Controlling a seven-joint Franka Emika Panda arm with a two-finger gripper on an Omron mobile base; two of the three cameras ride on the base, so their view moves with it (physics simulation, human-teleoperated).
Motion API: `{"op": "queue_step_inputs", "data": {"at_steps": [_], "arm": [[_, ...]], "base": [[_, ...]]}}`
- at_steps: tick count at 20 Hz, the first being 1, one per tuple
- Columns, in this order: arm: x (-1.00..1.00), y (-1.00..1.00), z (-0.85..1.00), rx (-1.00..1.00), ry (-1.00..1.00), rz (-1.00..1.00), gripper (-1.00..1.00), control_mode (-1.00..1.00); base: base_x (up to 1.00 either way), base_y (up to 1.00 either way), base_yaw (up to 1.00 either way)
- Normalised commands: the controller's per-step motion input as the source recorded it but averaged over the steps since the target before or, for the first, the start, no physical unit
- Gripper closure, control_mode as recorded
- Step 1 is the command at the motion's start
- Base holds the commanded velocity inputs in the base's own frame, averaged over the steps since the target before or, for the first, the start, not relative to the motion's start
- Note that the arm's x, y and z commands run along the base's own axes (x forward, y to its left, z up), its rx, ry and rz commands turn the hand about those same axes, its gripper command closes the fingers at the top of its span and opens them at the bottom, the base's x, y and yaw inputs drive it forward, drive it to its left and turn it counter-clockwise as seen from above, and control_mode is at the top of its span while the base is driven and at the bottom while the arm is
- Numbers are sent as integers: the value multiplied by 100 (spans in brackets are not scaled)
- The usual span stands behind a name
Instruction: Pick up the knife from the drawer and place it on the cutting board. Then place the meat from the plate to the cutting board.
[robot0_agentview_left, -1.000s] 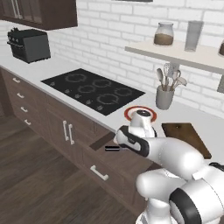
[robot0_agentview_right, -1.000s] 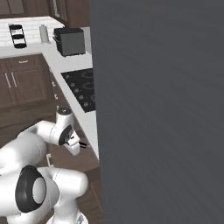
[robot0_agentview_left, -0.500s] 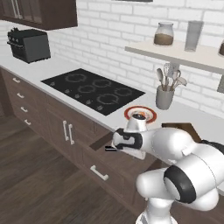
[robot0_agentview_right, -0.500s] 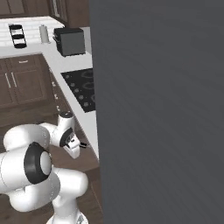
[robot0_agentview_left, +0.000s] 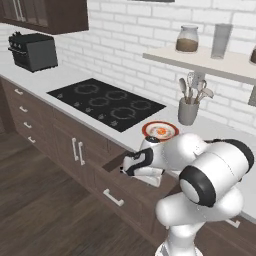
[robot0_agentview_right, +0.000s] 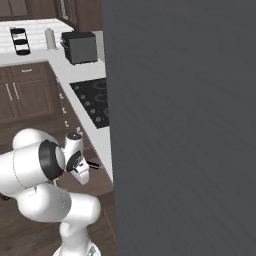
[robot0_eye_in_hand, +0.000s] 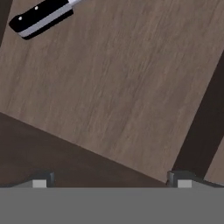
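Note:
In the hand view the knife (robot0_eye_in_hand: 41, 16) lies on the wooden floor of the open drawer (robot0_eye_in_hand: 127, 87), up in the top left corner. Its black riveted handle shows, and the blade runs off the top edge. My gripper (robot0_eye_in_hand: 109, 181) is open, its fingertips (robot0_eye_in_hand: 40, 179) wide apart with nothing between them, well away from the handle. From the left base view the gripper (robot0_agentview_left: 128, 168) hangs over the pulled-out drawer (robot0_agentview_left: 131, 194). The meat (robot0_agentview_left: 161, 131) rests on the red-rimmed plate (robot0_agentview_left: 151, 128) on the counter just behind. My arm hides the cutting board.
A grey utensil holder (robot0_agentview_left: 188, 111) stands behind the plate, a black cooktop (robot0_agentview_left: 105, 102) lies to the left, and a toaster (robot0_agentview_left: 32, 51) sits at the far left. A large grey panel (robot0_agentview_right: 180, 125) blocks the right of the right base view.
My elbow has swung up and round to the right while the hand stayed over the open drawer. The gripper stayed open.

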Motion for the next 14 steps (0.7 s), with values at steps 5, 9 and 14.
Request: {"op": "queue_step_inputs", "data": {"at_steps": [5,9,14], "arm": [[0,9,-22,0,0,0,-100,-100],[0,19,-28,0,0,0,-100,-100],[-6,32,-27,0,0,0,-100,-100]], "base": [[0,0,0],[0,0,0],[0,0,0]]}}
